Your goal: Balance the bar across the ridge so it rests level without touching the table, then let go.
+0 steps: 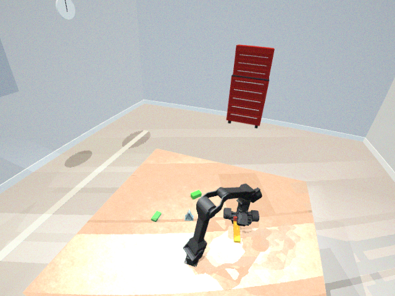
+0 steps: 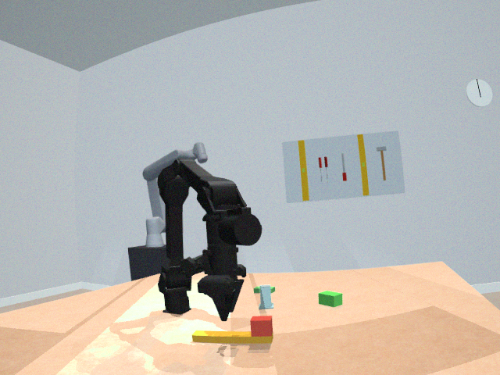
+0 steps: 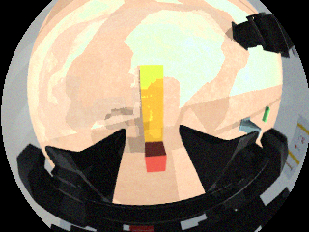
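- A yellow bar [image 1: 236, 232] [image 2: 226, 337] [image 3: 152, 111] lies flat on the tan table [image 1: 178, 178] [image 2: 363, 343] [image 3: 53, 87], with a red block [image 1: 235, 218] [image 2: 261, 326] [image 3: 155, 159] on top of one end.
- The black robot arm [image 1: 200, 227] [image 2: 173, 226] [image 3: 263, 34] reaches out and bends downward, its hand [image 1: 241, 217] [image 2: 224, 316] [image 3: 153, 130] pointing down above the bar.
- The hand is open and holds nothing — in the wrist view its two fingers stand well apart, one toward each side of the bar.
- The small blue-gray ridge [image 1: 189, 215] [image 2: 266, 297] [image 3: 249, 126] stands upright on the table, well apart from the bar, with nothing resting across it.
- One green block [image 1: 195, 194] [image 2: 330, 298] and a second green block [image 1: 155, 216] [image 2: 257, 289] lie on the table, on different sides of the ridge.
- Beyond the table, a tall red drawer cabinet [image 1: 250, 84] stands by the wall.
- In the exterior view, a pale panel of tools [image 2: 330, 185] and a round clock [image 1: 65, 9] [image 2: 479, 92] hang on the wall.
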Controlling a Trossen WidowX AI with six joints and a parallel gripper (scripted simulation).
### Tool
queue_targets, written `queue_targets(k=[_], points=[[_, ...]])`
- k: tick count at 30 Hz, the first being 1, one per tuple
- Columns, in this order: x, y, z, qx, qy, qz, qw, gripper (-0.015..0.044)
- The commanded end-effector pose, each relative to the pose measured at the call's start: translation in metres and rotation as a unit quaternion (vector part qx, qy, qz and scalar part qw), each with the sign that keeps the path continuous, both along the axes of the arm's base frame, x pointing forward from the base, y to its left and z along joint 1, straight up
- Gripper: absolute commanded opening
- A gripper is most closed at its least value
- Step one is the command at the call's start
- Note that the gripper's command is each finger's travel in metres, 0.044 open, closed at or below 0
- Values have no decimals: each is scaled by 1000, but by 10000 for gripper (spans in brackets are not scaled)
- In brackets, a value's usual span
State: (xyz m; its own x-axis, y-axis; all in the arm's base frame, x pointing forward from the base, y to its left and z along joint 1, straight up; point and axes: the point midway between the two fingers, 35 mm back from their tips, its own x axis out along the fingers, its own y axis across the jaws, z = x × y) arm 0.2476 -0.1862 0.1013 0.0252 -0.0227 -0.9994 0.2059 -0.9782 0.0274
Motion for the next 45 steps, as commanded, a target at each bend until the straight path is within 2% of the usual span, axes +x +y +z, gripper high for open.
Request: queue_targets(k=[1, 25, 40, 45], points=[[-2, 2, -26, 2, 1, -3, 1000, 315], [-2, 2, -53, 2, 1, -3, 1000, 315], [-2, 2, -53, 2, 1, -3, 1000, 315], [-2, 2, -52, 2, 2, 0, 1000, 184]])
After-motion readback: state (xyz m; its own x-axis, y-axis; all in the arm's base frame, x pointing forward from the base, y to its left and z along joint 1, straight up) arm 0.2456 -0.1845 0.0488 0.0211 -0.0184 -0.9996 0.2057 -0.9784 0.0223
